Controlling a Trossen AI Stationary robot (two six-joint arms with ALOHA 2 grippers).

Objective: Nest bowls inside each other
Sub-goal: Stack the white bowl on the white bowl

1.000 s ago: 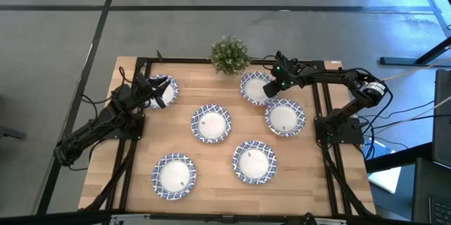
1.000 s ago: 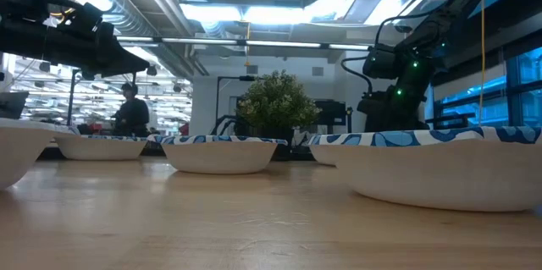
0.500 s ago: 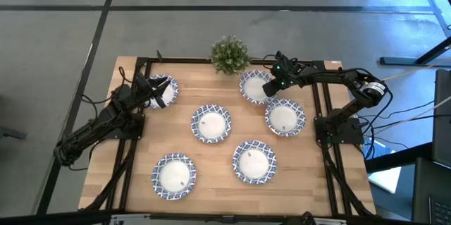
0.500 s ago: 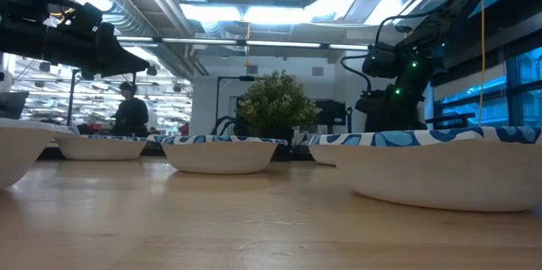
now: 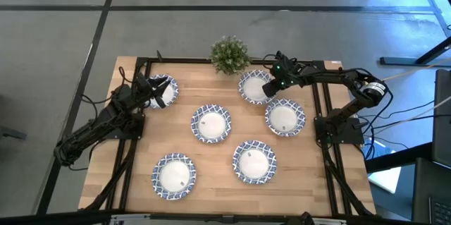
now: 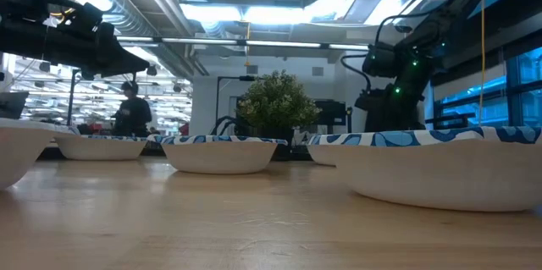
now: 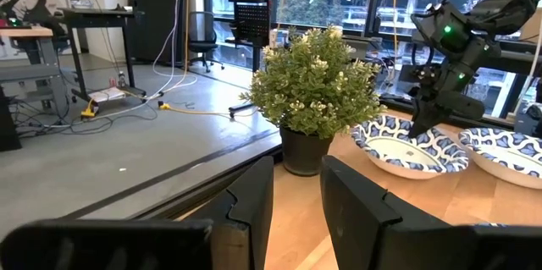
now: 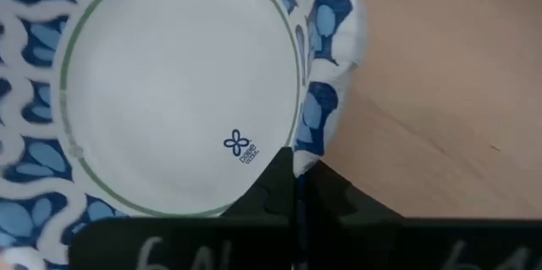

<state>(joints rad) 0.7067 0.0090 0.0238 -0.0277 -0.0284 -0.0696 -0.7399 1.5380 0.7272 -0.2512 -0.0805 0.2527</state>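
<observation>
Several alike bowls, white inside with blue-patterned rims, sit bottom-down on the wooden table (image 5: 134, 154). The far right bowl (image 5: 251, 86) stands beside the potted plant (image 5: 230, 54). My right gripper (image 5: 270, 88) is shut on that bowl's rim on the side toward the table's right edge. My left gripper (image 5: 156, 91) hangs open and level over the far left bowl (image 5: 165, 92), touching nothing. The other bowls lie at mid-table (image 5: 211, 123), right (image 5: 285, 117), near right (image 5: 254, 161) and near left (image 5: 175, 175). My right gripper pinches the far right bowl's patterned rim (image 8: 315, 145) between its two fingertips, on the side toward the table's right edge. The fingers slant down from the table's right side. The bowl (image 7: 406, 145) sits level with its bottom on the table.
The potted plant (image 7: 313, 92) stands at the table's far edge, close to the held bowl. Dark frame rails (image 5: 323, 112) run along both sides of the table. Bare wood lies between the bowls. A person (image 6: 133, 111) shows far off in the room.
</observation>
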